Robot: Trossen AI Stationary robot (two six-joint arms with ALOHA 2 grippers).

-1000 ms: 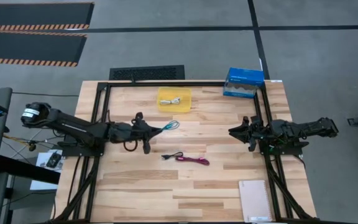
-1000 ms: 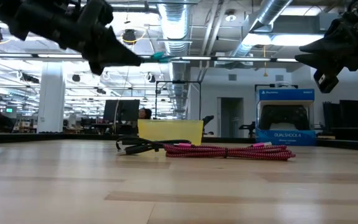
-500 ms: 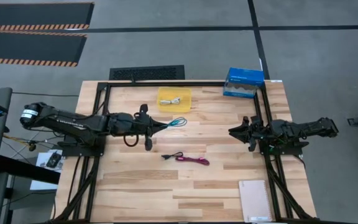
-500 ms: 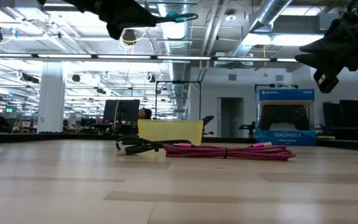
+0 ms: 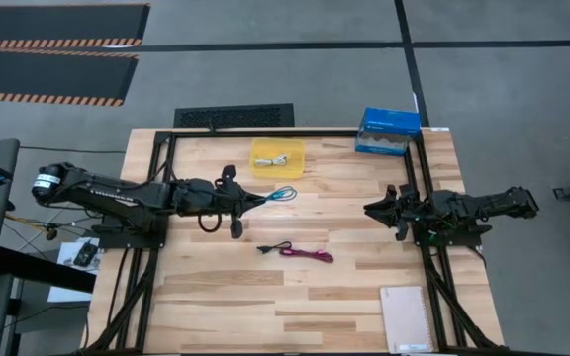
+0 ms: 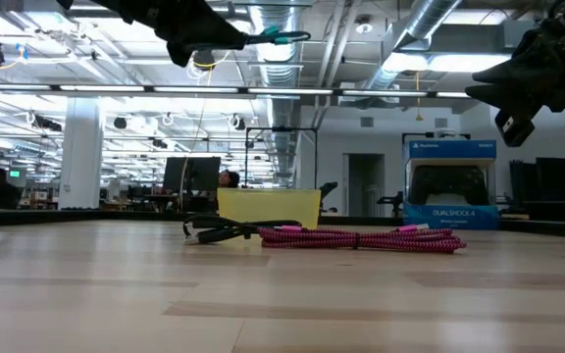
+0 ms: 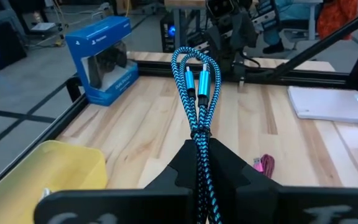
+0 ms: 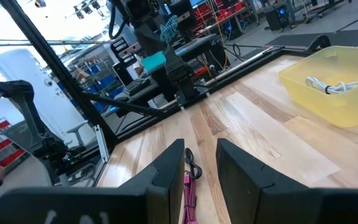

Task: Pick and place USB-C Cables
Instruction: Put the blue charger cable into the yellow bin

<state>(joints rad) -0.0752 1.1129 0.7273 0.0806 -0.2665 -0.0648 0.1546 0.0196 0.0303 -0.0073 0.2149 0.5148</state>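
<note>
My left gripper [image 5: 253, 202] is shut on the teal cable [image 5: 281, 196], lifted above the table just near of the yellow bin [image 5: 277, 158]. The white cable [image 5: 276, 159] lies inside that bin. On the table nearer the middle lie the black cable [image 5: 273, 247] and the magenta-red cable [image 5: 308, 255], touching end to end. My right gripper [image 5: 372, 209] hovers open at the table's right side, well apart from all cables. My left gripper pinches the teal cable's bundled strands [image 7: 201, 163] between its two fingers, which run along the cable. The looped end with both plugs [image 7: 194, 74] sticks out level beyond the fingertips toward the table's right. The cable is lifted clear of the table.
A blue game-controller box [image 5: 388, 132] stands at the far right corner. A notebook [image 5: 407, 318] lies at the near right edge. Black frame rails [image 5: 162, 188] run along the left, far and right sides. Bare wood lies between the bin and the cables on the table.
My left gripper has risen with the teal cable and moved toward the table's right and far edge, nearer the yellow bin, then held almost still in the last half second. The cable stays shut in the fingers. My right arm has kept still.
</note>
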